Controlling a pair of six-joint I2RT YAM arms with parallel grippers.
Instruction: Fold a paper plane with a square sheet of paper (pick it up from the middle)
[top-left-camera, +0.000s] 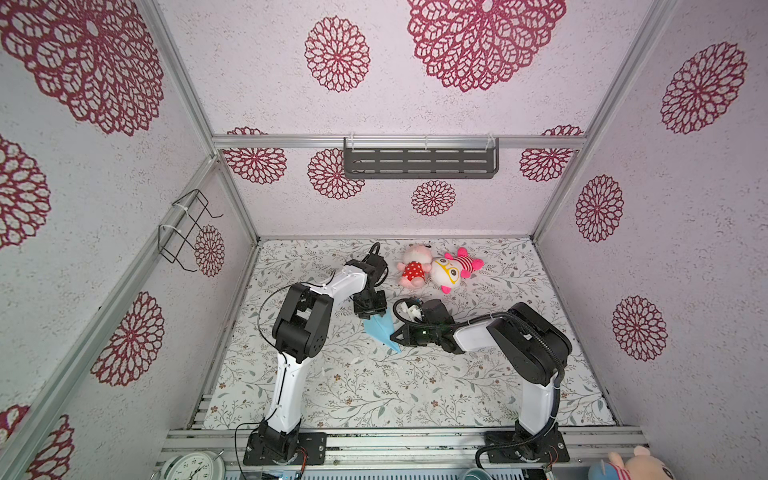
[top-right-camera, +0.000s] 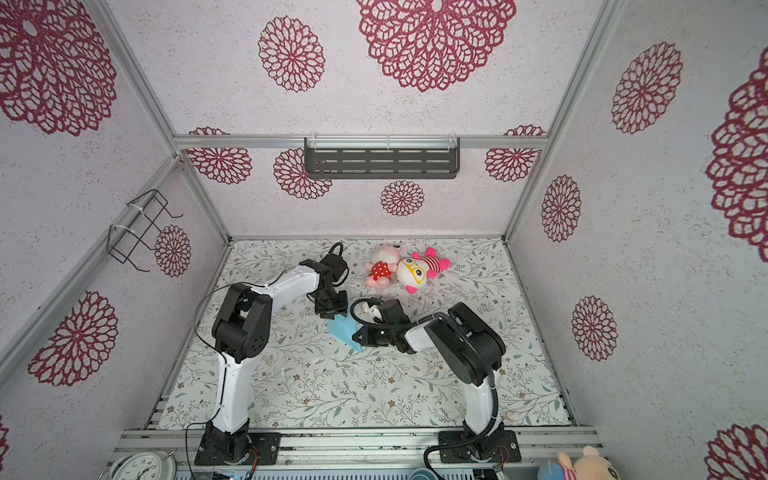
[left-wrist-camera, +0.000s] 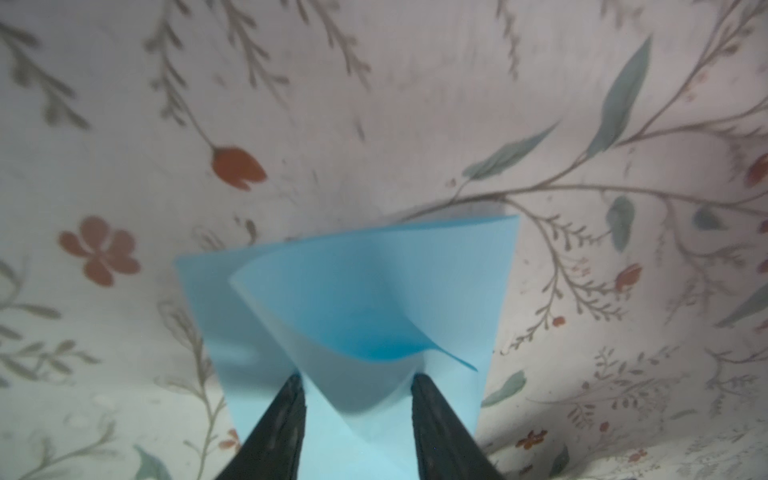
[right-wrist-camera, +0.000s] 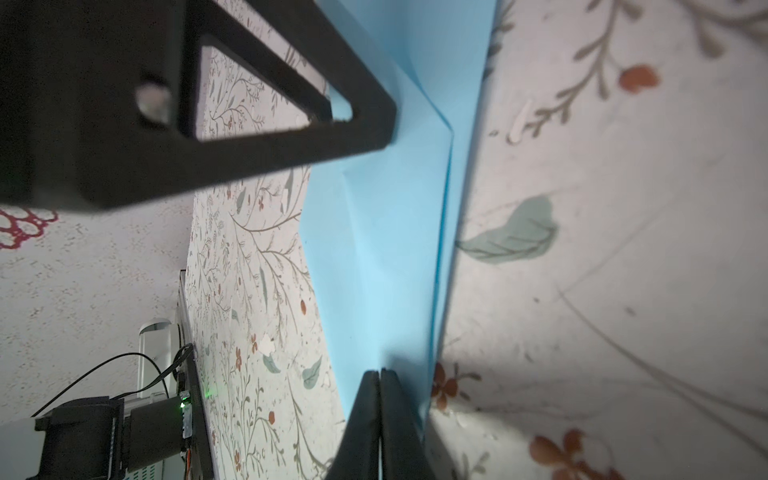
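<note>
Folded light-blue paper plane (top-left-camera: 379, 330) is seen at mid-worktop (top-left-camera: 374, 395).
Its near right edge is touched by the clenched right tool (right-wrist-camera: 379, 372); at its far end a curled flap (left-wrist-camera: 353, 316) is straddled by the released left tool (left-wrist-camera: 357, 376).

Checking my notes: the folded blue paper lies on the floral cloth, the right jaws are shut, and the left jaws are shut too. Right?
Not the left: the left wrist view shows the left gripper with jaws apart, a flap of the folded light-blue paper between them. The paper does lie on the floral cloth, and the right gripper is shut.
</note>
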